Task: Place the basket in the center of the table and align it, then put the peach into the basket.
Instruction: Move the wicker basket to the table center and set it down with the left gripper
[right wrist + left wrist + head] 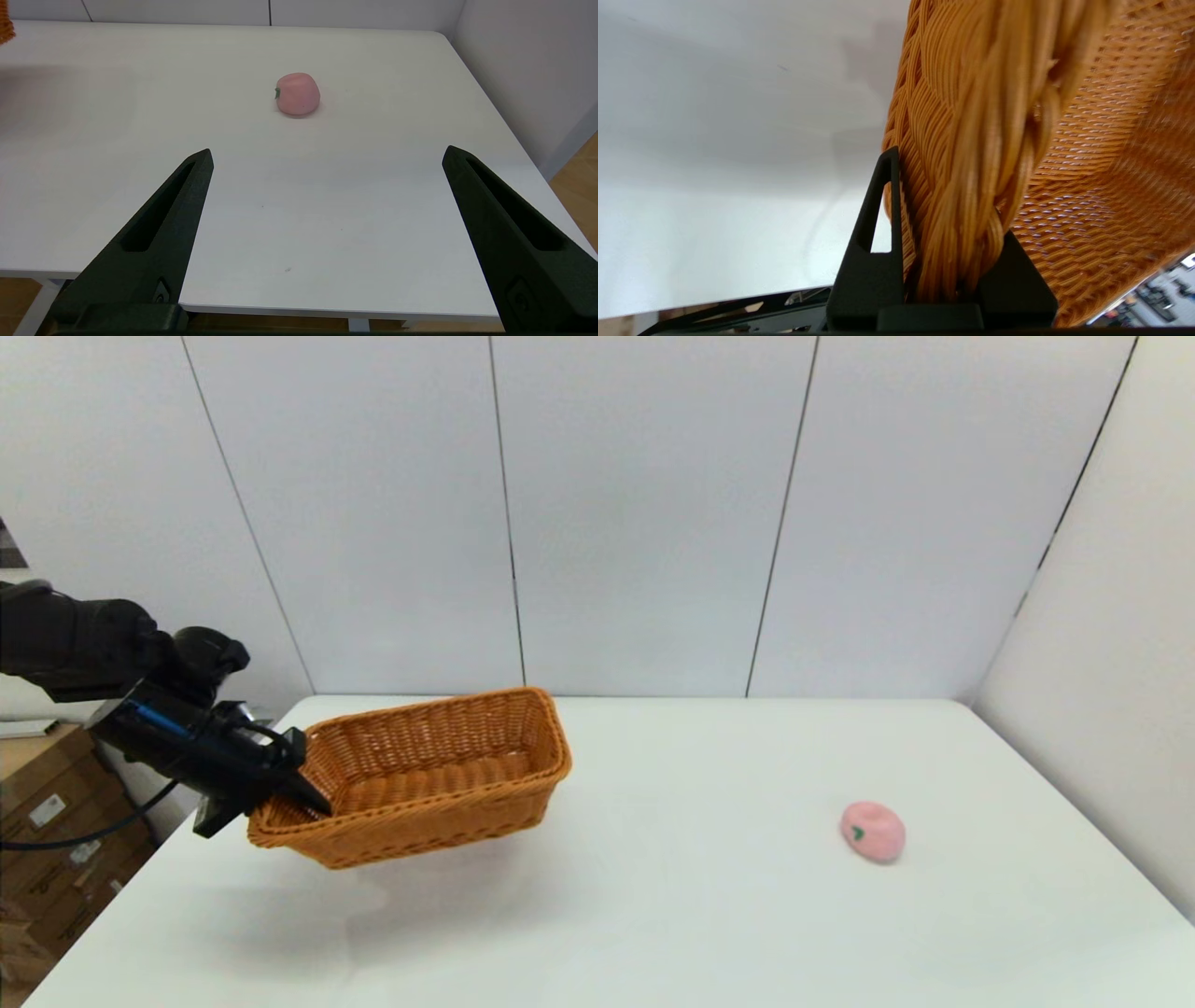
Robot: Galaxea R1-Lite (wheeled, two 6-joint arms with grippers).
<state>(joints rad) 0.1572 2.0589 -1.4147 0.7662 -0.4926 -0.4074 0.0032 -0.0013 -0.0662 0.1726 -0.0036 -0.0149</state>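
Left gripper [301, 782] jaws clamp the basket [439, 770] rim, one tip hidden behind wicker; one basket hangs tilted over the bench [653, 896] left. One peach [873, 832] lies right. Right gripper [327, 158] gapes.

**L arm gripping, R arm idle**

Left arm reaches in from the table's left side, wrist angled down. Left gripper [303, 784] is clamped on the basket [439, 775] rim, one finger inside, one outside, basket tilted off the surface. Right gripper [327, 158] hangs back by the near edge, fingers spread wide, holding nothing.
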